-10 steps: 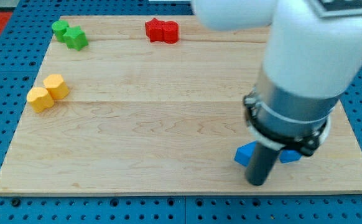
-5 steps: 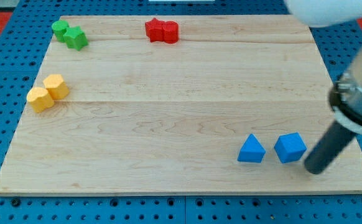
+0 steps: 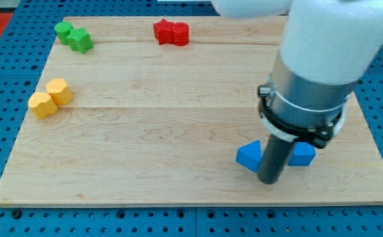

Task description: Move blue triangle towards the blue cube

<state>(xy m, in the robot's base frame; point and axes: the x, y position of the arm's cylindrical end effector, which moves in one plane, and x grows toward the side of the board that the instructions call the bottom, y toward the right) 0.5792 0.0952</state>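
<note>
My tip (image 3: 270, 179) has no jaws, standing between the blue triangle (image 3: 249, 156) and blue cube (image 3: 303, 155); the triangle looks light, rigid, slidey, best shoved on its left face

The blue triangle (image 3: 248, 156) lies flat on the wooden board (image 3: 145, 138), near the board's bottom edge and toward its right side. The blue cube (image 3: 303, 155) sits just to the right of the triangle, also near that bottom edge. Both are partly hidden, so I can't see their whole shapes.
</note>
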